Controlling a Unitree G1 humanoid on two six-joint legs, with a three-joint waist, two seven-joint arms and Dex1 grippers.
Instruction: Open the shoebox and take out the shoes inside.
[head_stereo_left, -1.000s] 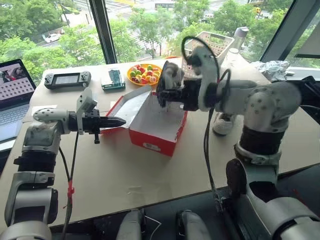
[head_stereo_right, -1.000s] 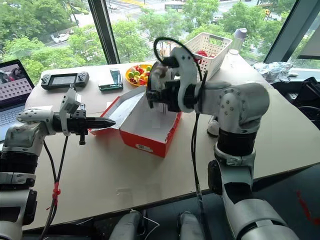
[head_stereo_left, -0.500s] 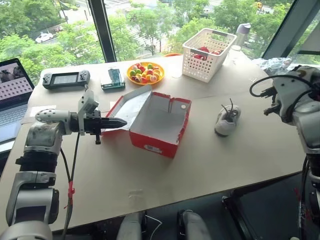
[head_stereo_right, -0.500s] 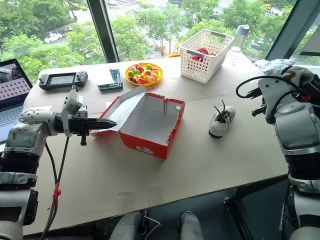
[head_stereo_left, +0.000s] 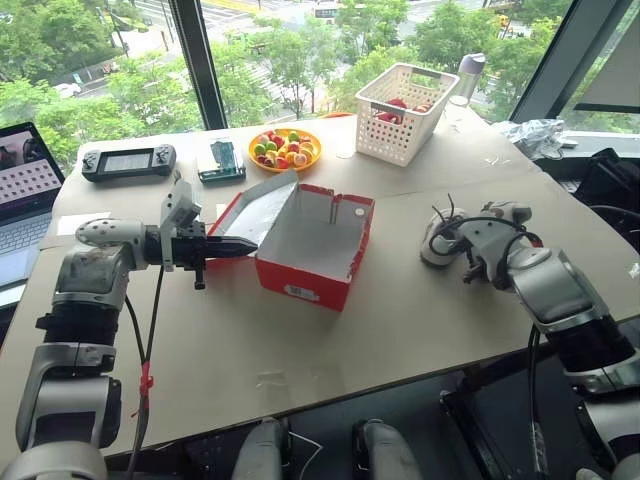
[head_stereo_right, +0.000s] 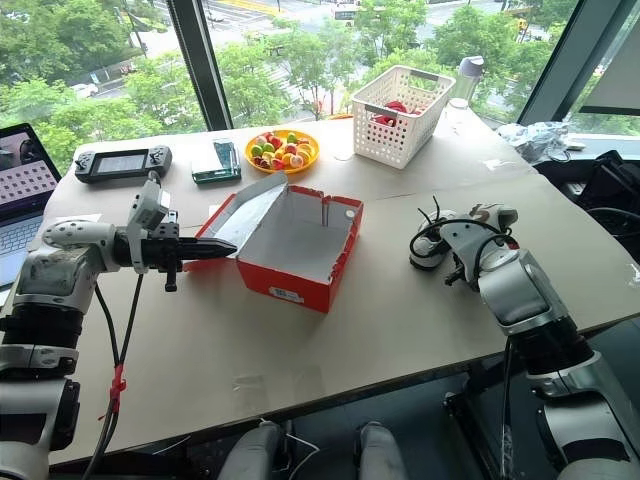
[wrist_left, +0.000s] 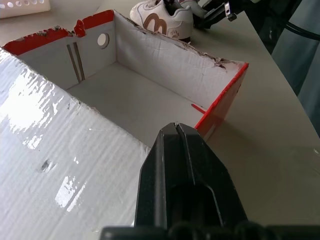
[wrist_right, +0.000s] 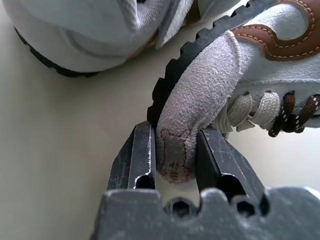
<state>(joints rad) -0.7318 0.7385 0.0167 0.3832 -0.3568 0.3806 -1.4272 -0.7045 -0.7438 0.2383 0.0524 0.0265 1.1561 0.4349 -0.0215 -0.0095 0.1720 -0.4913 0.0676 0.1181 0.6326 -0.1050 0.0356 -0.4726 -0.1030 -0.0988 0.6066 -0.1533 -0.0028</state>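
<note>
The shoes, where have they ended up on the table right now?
The shoes lie on the table to the right of the open, empty shoebox, in front of the white basket; the right gripper holds one by its toe.

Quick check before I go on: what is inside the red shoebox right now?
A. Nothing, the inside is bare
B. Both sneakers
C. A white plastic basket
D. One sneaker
A. The shoebox stands open with a bare pale floor, and the shoes lie on the table beyond its right wall, where the right gripper clamps the toe of one sneaker beside the other.
</note>
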